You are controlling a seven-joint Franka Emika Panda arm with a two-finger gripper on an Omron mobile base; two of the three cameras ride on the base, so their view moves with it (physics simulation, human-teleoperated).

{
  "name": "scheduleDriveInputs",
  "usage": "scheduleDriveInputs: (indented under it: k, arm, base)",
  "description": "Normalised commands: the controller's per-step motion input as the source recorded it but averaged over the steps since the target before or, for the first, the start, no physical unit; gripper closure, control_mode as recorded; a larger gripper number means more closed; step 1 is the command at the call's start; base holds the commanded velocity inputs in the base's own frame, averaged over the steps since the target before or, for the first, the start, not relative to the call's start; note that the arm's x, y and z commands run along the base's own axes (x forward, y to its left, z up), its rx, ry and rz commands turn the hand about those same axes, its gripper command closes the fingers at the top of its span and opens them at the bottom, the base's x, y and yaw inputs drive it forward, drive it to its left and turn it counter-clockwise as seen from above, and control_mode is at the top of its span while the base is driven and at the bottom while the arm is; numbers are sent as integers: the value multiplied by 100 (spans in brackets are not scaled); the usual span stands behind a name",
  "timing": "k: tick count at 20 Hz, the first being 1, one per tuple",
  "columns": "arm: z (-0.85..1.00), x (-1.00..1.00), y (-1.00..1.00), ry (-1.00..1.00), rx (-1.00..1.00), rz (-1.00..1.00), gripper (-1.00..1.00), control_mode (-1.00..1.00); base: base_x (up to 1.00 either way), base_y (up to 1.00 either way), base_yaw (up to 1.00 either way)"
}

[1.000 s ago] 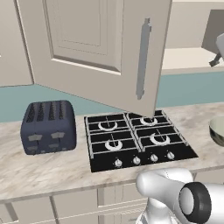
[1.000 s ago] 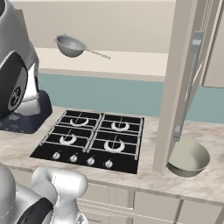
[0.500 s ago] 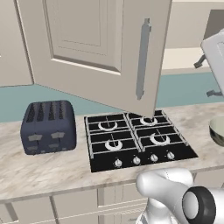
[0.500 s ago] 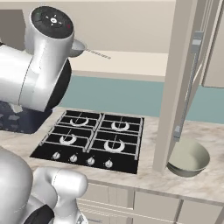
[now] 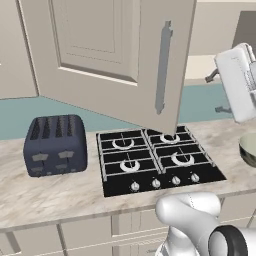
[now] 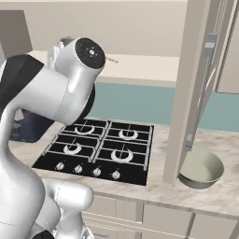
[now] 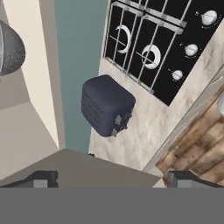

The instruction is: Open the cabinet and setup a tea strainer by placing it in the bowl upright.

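One large cream-beige cabinet point(image 5: 120, 55) with raised-panel doors stands open; the small silver-grey mesh tea strainer point(image 7: 9, 48) lies on its pale shelf. The round grey-olive bowl point(image 6: 200, 168), holding nothing, sits near the marble counter's point(image 5: 55, 192) right end. The gripper point(image 7: 111, 178) is wide open, holding nothing.

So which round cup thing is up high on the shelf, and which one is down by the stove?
The tea strainer, a speckled mesh cup, is up inside the cabinet. The wider, smooth bowl sits low on the counter beside the stove.

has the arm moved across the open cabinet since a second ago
Yes. In the right base view the arm has swung from the left edge toward the stove, now covering the tea strainer's cup on the cabinet shelf.
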Motion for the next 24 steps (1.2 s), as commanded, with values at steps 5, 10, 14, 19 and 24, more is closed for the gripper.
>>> scheduleDriveInputs:
  k: [5,10,14,19,24]
  arm:
    - [-32,10,34,0,11,11,-100,-100]
    - [-29,28,56,0,6,17,-100,-100]
    - [-5,17,43,-1,18,19,-100,-100]
    - [0,5,38,-1,22,18,-100,-100]
    - [0,0,42,0,20,18,-100,-100]
  base:
    - [0,0,0]
    - [0,0,0]
    - [0,0,0]
    - [0,0,0]
    - [0,0,0]
